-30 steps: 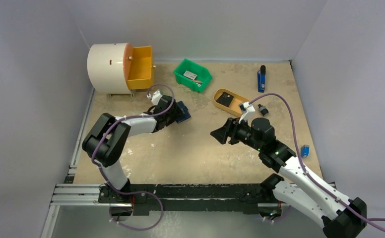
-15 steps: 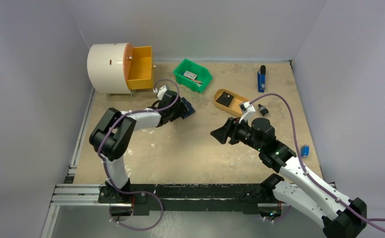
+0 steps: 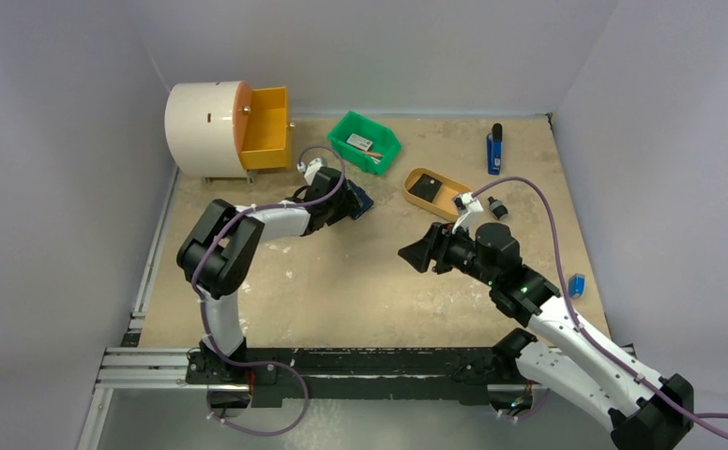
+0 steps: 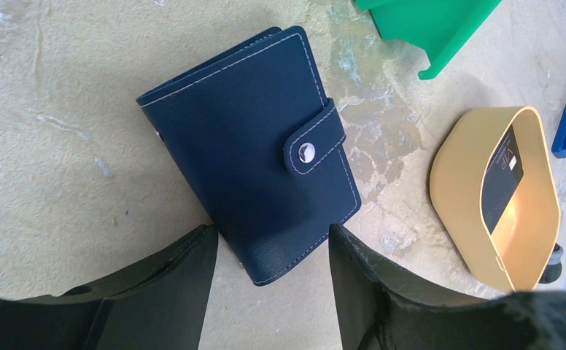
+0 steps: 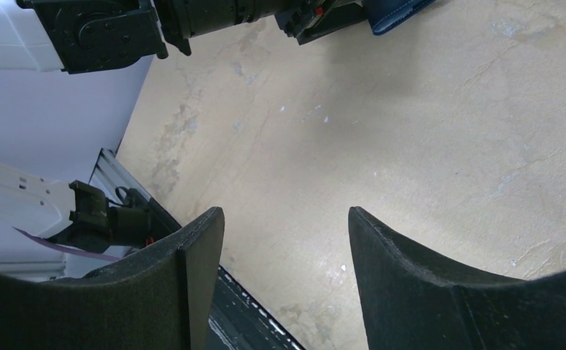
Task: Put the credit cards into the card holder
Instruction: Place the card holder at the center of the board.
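Observation:
The navy card holder (image 4: 251, 138) lies snapped shut on the table, left of the tan tray (image 4: 455, 189). My left gripper (image 4: 273, 230) straddles its near corner, and both fingertips (image 4: 208, 237) touch its edges. From above, the card holder (image 3: 361, 200) pokes out past the left gripper (image 3: 343, 202). A black credit card (image 4: 502, 179) lies in the tan tray (image 3: 415, 176). A light card (image 3: 359, 142) sits in the green bin (image 3: 385, 142). My right gripper (image 3: 415, 253) hovers open over bare table at centre, and nothing sits between its fingers (image 5: 206, 240).
A white drum (image 3: 205, 127) with an open orange drawer (image 3: 265, 127) stands at the back left. A blue-and-black stick tool (image 3: 494, 148) lies at the back right. There is a small black part (image 3: 498, 208) beside the tray and a small blue item (image 3: 578, 284) near the right edge.
My left gripper has slid up and to the right with the card holder between its fingers, closer to the green bin. The right arm has stayed still.

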